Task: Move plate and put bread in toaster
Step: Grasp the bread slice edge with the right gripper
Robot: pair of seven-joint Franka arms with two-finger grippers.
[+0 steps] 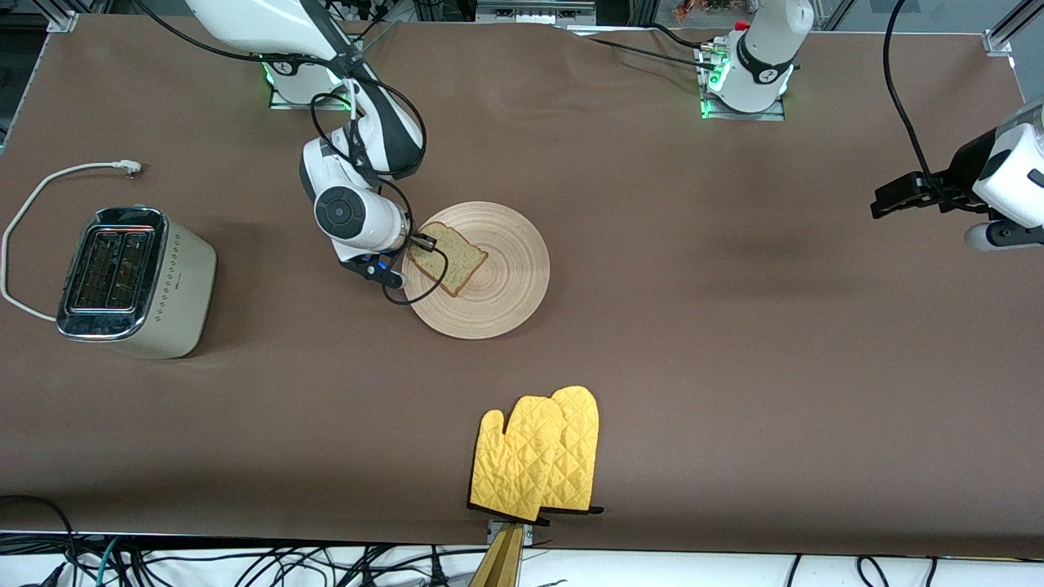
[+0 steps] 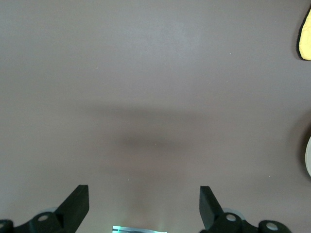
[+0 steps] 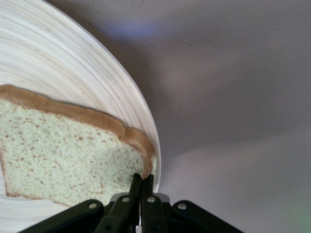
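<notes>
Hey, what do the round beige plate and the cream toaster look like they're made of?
The round beige plate looks like light wood or bamboo with a matt finish: concentric ring grain shows across it. The cream toaster seems to have a polished chrome metal top, which mirrors light, and a matt cream shell, painted metal or plastic.

Table [image 1: 652,326]: brown cloth-covered top. Directly on it: toaster [image 1: 139,281] w/ white cord [image 1: 33,204], at right arm's end; wooden plate [image 1: 481,273] approx. mid-table; yellow quilted oven mitts [image 1: 538,452], nearer front camera than plate, at table edge; both arm bases along the top edge.
</notes>
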